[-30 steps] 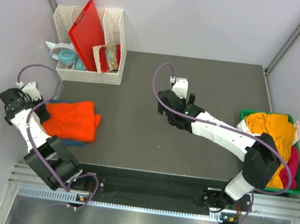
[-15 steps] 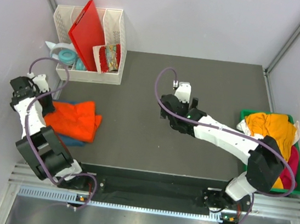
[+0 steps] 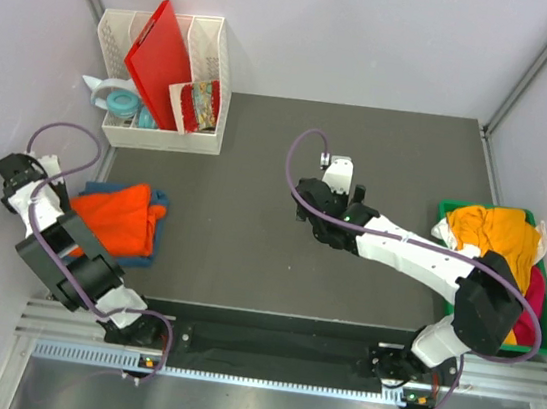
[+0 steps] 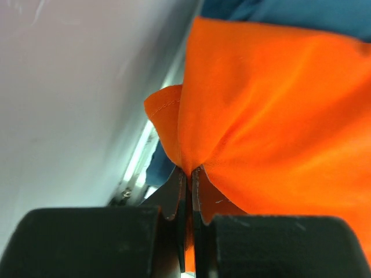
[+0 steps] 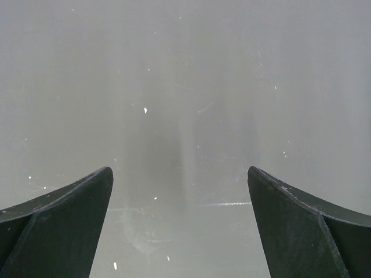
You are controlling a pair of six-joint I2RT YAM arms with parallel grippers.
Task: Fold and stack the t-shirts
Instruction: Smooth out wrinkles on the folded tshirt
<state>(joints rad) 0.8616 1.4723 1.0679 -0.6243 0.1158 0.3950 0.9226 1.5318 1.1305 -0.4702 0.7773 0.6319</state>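
Pinching a bunched hem of the orange shirt [image 4: 278, 116] in the left gripper [image 4: 190, 171], with both fingers pressed tight on the cloth, hard by the pale wall [image 4: 75, 87] at the left edge of the table [image 3: 259, 162]. Lying in a rumpled fold on top of the teal shirt [image 4: 261, 8], with blue showing past its far and near edges in the overhead view. Holding nothing in the right gripper [image 5: 179, 171], with the 2 dark fingers spread wide above bare grey tabletop around mid-table, well apart from both piles of shirts. Heaped in the green bin [image 3: 537, 349] at the right edge: the yellow shirt [image 3: 492, 228] on top, the pink shirt [image 3: 536, 295] beneath it, a scrap of white cloth [image 3: 443, 230] spilling over the far rim. Standing at the back left corner: a white basket [image 3: 216, 51] with a red board [image 3: 162, 54] tilted in it, well away from the shirts
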